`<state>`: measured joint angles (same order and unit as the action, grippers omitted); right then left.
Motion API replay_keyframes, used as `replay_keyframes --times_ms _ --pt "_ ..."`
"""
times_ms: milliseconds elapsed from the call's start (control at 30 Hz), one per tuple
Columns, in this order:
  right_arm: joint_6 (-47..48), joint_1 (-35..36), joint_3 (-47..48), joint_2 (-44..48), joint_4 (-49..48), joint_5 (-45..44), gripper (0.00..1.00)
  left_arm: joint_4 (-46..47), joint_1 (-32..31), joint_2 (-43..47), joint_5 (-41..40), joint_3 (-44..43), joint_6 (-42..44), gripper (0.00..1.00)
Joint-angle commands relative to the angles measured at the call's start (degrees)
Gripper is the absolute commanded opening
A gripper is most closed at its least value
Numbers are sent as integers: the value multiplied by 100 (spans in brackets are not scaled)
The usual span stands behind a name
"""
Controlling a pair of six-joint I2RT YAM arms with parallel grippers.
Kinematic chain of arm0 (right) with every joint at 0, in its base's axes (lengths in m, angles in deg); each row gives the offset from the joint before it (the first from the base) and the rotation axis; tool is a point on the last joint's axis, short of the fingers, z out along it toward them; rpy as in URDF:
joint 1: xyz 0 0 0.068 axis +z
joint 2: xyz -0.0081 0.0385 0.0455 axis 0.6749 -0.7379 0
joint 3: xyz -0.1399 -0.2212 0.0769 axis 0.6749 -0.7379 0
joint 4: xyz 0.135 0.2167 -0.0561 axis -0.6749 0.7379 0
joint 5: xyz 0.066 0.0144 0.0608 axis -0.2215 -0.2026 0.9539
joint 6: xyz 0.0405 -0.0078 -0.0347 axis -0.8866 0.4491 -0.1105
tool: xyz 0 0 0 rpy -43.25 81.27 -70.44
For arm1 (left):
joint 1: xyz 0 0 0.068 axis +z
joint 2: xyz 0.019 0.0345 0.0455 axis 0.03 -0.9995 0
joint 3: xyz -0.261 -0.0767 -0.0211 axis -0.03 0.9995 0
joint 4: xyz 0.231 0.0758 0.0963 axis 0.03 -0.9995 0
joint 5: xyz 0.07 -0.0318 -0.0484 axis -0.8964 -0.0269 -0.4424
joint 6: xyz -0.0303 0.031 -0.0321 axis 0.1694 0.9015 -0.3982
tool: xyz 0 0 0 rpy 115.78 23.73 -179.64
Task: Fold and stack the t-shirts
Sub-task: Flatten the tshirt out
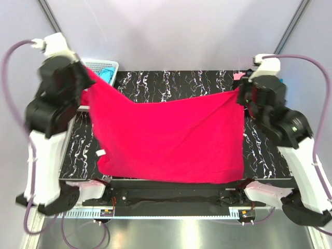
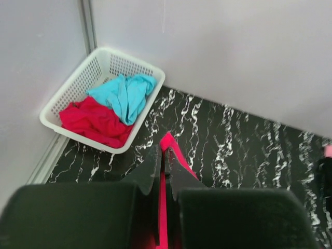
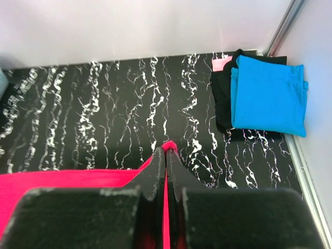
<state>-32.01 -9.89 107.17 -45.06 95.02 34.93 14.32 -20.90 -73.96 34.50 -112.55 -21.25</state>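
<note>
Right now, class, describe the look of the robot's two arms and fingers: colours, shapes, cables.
The left arm and right arm have bulky black joints with white shells. A pale purple cable loops from each wrist. The fingers are flat, black, tapering blades.

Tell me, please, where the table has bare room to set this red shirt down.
The far strip of the table is bare, between the basket at far left and the folded stack in the far right corner. Those corners are crowded. The red shirt, pinched by the left gripper and right gripper, hangs over the middle and near side.
</note>
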Motion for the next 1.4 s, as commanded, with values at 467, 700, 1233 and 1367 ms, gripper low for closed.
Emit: replay_keyframes --times_ms 467,700,1233,1367 --pt "90 -30 402 732 91 393 0 -173 20 844 533 -35 33 0" --pt "117 -30 428 1321 662 1132 0 -833 20 1733 1165 10 253 0" --pt "134 -47 -924 375 -847 -817 0 -272 19 -821 296 -447 -362 0" --pt "-460 -985 -1267 -1048 -1812 136 0 -350 63 -2702 94 -1149 -546 0"
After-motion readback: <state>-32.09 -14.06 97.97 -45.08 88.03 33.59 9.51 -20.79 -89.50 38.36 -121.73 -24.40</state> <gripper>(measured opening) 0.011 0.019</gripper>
